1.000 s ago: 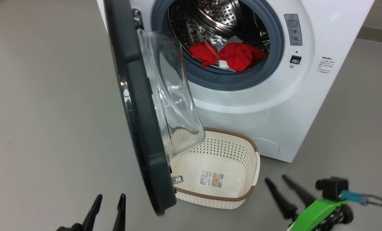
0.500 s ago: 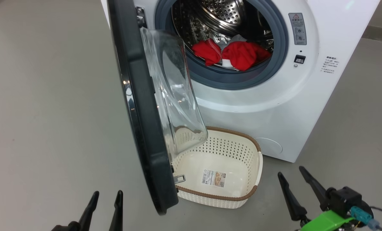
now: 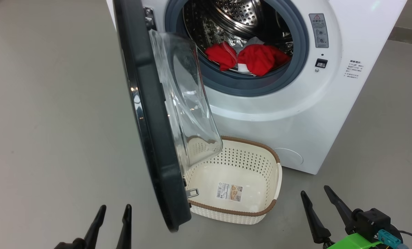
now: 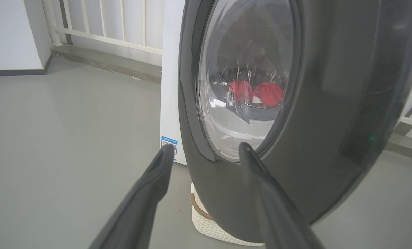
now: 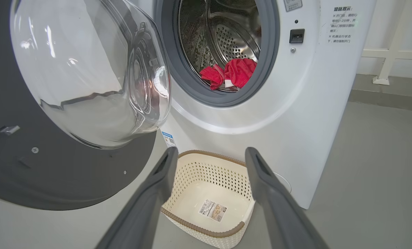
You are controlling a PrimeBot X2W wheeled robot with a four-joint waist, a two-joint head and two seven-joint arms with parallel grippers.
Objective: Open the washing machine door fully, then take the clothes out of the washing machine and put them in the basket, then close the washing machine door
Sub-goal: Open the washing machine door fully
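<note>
Grey floor (image 3: 36,121) runs under the whole scene, with a white railing (image 4: 123,20) along the far wall. Low down, the left gripper (image 3: 116,206) hovers with its two dark fingers spread apart, holding nothing. The washing machine door (image 3: 147,114) stands just ahead of it and to its right, swung out edge-on, its glossy black rim near the fingertips but clear of them. The right gripper (image 3: 314,190) hangs on the door's other side, its fingers likewise parted and empty. Just ahead of it and a little to its left, the basket (image 3: 244,157) sits on the floor, tucked partly under the door's bulging glass bowl, a sticker (image 3: 229,192) on its inside bottom. Beyond the basket rises the washing machine (image 3: 296,121), its mouth uncovered. Further ahead of both grippers and higher up, the clothes (image 3: 258,58) lie bunched in red at the front lip of the steel drum (image 3: 240,14), against the grey gasket (image 3: 247,86).
</note>
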